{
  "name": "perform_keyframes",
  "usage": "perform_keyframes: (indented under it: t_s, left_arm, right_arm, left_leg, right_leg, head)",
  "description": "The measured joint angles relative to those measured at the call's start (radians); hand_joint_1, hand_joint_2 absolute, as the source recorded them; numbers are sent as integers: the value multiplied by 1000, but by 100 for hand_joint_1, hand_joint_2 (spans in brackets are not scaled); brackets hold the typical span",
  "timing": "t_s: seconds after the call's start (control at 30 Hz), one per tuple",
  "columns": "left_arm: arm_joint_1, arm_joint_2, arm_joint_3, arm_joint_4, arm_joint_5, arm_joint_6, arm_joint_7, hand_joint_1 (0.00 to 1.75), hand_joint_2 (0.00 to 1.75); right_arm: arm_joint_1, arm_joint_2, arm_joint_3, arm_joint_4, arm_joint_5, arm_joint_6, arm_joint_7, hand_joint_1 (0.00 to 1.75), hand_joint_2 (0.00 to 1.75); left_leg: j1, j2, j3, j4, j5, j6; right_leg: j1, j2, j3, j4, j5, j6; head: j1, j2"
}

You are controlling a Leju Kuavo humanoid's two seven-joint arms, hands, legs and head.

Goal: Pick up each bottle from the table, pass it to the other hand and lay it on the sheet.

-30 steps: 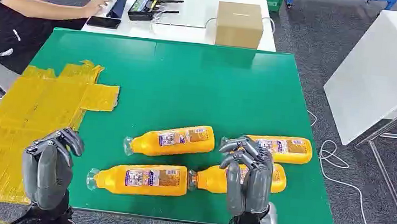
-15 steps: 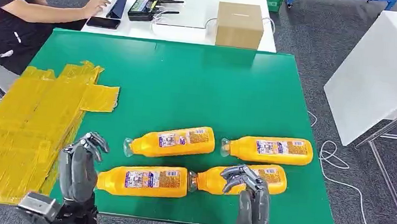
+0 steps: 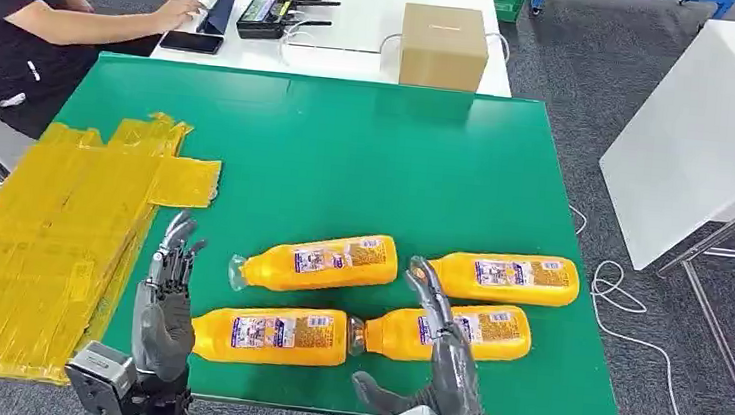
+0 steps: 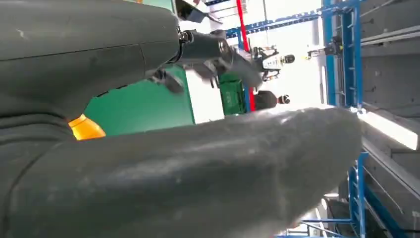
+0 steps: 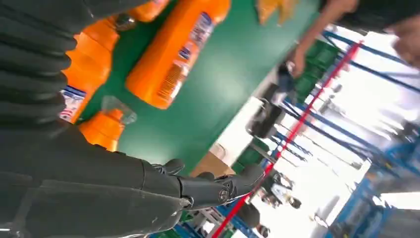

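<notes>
Right hand (image 3: 440, 359) spread over near-right bottle (image 3: 448, 332), empty

- Four orange bottles with clear caps and printed labels are lying on their sides on the green counter (image 3: 348, 156), caps pointing left.
- The far-left bottle (image 3: 314, 260) is lying slightly tilted; the far-right bottle (image 3: 498, 276) is sitting just beside it.
- The near-left bottle (image 3: 267, 333) and near-right bottle (image 3: 473, 333) are lying almost end to end.
- The yellow sheet (image 3: 50, 230) is lying crinkled over the counter's left edge, holding no bottle.
</notes>
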Motion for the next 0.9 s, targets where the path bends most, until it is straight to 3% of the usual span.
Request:
perform_keyframes:
  t_s: [0.2,0.9]
  left_arm:
    - [0,0,0,8,17,-18,-3,0,0]
    - [-23,0,0,41,116,-34,-9,0,0]
  right_arm:
    - [-58,-40,56,69,114,74,128,0,175]
    - [-161,-82,153,193,193,204,251,0,175]
  left_leg:
    - [0,0,0,0,0,0]
    - [0,0,0,0,0,0]
  right_leg:
    - [0,0,0,0,0,0]
    - [0,0,0,0,0,0]
  head:
    - [0,0]
    - [0,0]
